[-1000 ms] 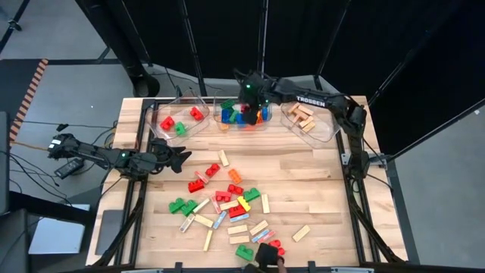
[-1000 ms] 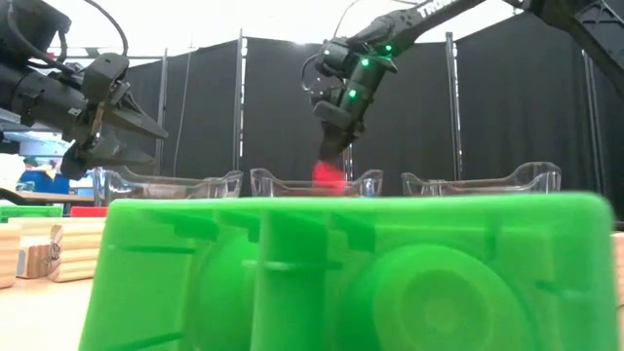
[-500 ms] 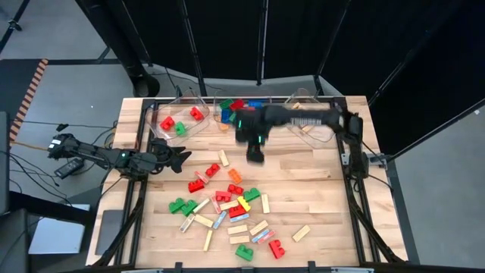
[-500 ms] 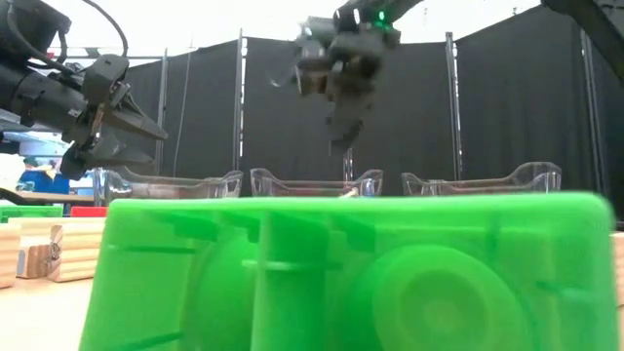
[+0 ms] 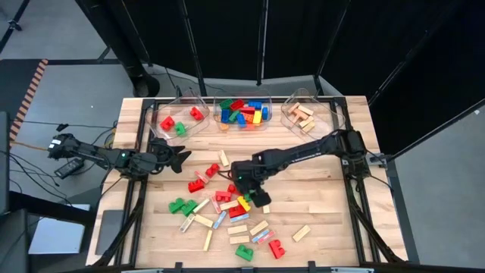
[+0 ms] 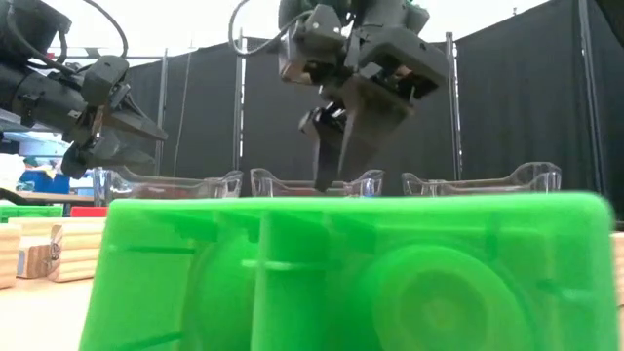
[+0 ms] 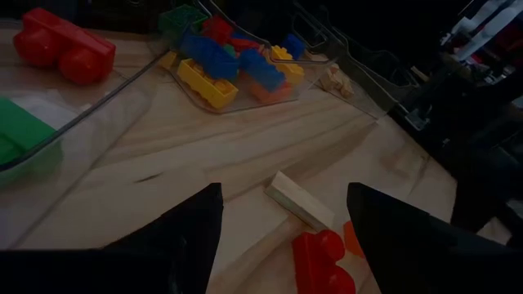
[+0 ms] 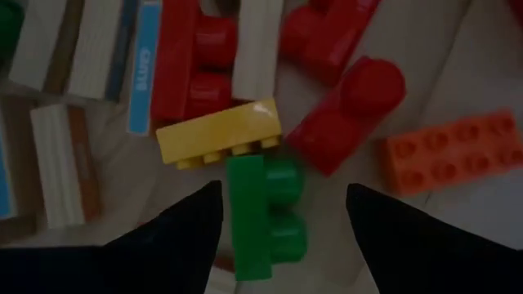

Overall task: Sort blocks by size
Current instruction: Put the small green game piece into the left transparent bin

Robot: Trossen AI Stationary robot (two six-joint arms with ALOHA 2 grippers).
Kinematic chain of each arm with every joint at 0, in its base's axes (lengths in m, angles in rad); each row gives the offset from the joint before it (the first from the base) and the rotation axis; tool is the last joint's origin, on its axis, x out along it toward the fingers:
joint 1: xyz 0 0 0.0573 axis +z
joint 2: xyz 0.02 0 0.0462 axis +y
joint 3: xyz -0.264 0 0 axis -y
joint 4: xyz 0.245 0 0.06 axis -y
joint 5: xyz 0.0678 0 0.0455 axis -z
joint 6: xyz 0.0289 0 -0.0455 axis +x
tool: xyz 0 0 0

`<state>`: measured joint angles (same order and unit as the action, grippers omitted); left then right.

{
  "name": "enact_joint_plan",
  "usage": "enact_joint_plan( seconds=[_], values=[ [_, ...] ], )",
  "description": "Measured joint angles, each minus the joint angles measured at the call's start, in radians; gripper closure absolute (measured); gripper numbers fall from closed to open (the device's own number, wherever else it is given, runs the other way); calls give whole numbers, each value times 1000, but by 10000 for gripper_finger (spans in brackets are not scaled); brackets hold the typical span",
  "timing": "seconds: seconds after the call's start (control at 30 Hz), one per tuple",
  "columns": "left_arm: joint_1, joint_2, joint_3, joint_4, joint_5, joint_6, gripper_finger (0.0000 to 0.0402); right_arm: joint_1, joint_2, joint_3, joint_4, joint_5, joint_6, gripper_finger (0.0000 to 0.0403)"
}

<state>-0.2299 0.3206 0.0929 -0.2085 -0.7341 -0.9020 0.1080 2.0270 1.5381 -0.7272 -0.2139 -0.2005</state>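
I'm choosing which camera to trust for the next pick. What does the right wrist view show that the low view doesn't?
Only the right wrist view: the blocks under the open right gripper, namely a green brick between the fingers, a yellow brick and an orange brick.

Only the low view: the three clear bins at the back, the left gripper hovering open, and one big green block filling the foreground.

Both: the right gripper's dark fingers, holding nothing.
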Motion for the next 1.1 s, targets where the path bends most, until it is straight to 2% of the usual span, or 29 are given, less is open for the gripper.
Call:
enact_joint_plan(
  seconds=[0.13,0.33,0.63,0.77,0.87,1.1],
  values=[
    [0,0,0,0,4,0,133,-2,0,-31,13,-37,94,123],
    [0,0,0,-1,10,6,133,11,0,-85,111,-46,127,116],
    [0,0,0,-1,10,7,133,14,-3,-220,193,31,153,120],
    [0,0,0,-1,10,7,133,16,-7,-245,203,125,177,157],
    [0,0,0,-1,10,7,133,16,-5,-233,200,147,176,226],
    [0,0,0,-1,10,7,133,-1,3,-180,186,173,154,230]
  ],
)
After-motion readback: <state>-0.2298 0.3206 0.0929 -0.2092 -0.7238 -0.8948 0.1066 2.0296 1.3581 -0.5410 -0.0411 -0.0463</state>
